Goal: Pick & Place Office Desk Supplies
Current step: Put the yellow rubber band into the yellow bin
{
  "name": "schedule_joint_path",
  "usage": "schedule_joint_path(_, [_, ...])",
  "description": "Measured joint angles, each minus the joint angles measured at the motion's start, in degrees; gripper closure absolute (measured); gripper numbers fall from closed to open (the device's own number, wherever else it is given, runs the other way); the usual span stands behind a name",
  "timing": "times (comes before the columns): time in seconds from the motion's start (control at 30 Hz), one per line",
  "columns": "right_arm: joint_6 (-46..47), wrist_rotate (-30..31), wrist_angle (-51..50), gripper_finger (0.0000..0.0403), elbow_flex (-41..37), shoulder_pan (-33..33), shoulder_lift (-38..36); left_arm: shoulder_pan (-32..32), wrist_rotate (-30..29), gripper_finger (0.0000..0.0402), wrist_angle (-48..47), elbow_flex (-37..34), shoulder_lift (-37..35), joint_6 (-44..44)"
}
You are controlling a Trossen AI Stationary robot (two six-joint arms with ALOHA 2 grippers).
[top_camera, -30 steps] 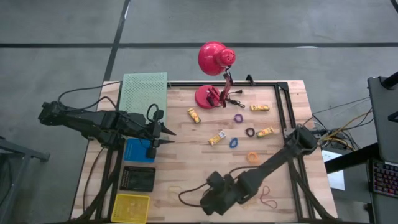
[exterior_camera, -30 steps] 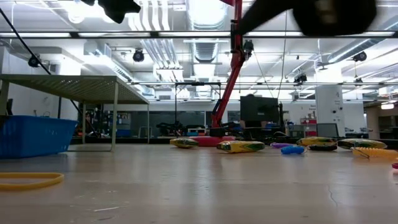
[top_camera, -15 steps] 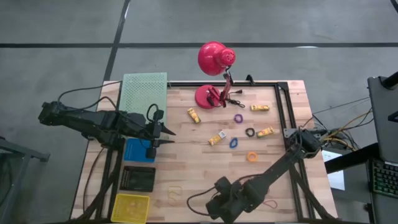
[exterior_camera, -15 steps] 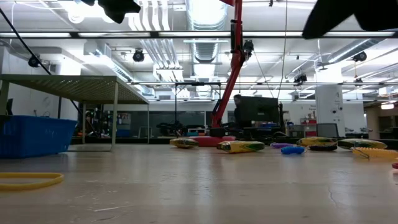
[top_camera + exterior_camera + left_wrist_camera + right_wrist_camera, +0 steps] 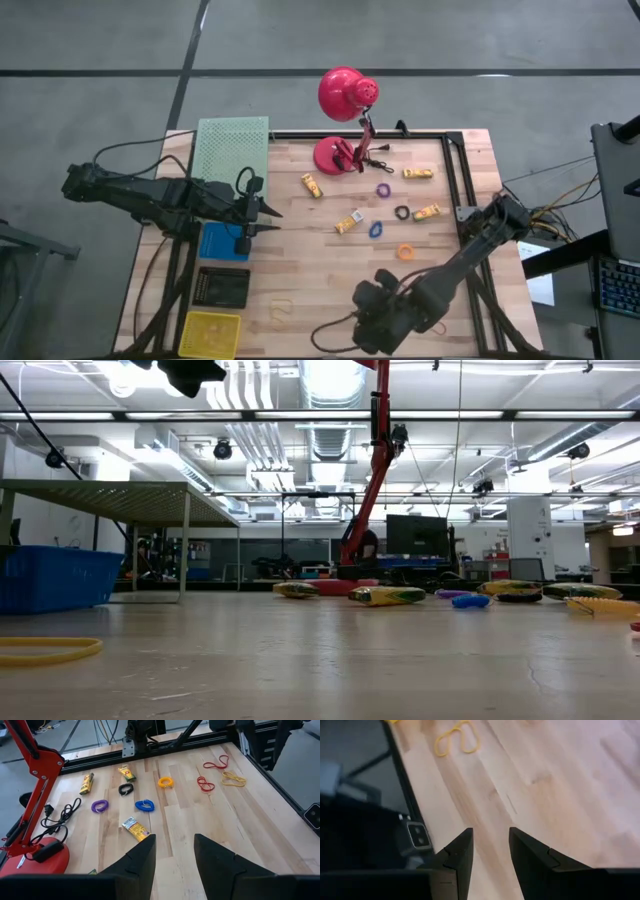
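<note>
The supplies lie loose on the wooden table. In the high view I see yellow pieces [image 5: 312,185] [image 5: 418,172] [image 5: 427,211], a purple ring [image 5: 383,189], a black ring [image 5: 402,212], a blue ring [image 5: 376,229], an orange ring [image 5: 405,251] and a tan rubber band [image 5: 282,305]. The left wrist view also shows red bands [image 5: 205,783]. My left gripper [image 5: 268,213] [image 5: 174,855] hovers open over the table's left part, above the blue bin. My right gripper [image 5: 360,322] [image 5: 490,855] is open near the table's near edge, with the tan rubber band [image 5: 457,742] ahead of it.
A red desk lamp [image 5: 340,100] stands at the far edge, its cord on the table. On the left side sit a green mesh tray [image 5: 232,150], a blue bin [image 5: 222,244], a black tray [image 5: 222,287] and a yellow basket [image 5: 212,333]. A black frame [image 5: 462,170] borders the table.
My right arm has swung toward the table's right along the near edge and risen; its dark shape has left the top of the low view. The left arm and all supplies have stayed where they were.
</note>
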Motion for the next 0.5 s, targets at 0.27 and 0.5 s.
schedule_joint_path(0.27, [-9.45, 4.23, 0.0, 0.0282, 0.0, 0.24, -0.59, 0.0, 0.0, 0.0266, -0.04, 0.0, 0.0, 0.0])
schedule_joint_path(0.5, [-11.5, 4.36, 0.02, 0.0282, -0.04, 0.24, -0.59, 0.01, -0.01, 0.0266, -0.2, -0.02, -0.01, 0.0])
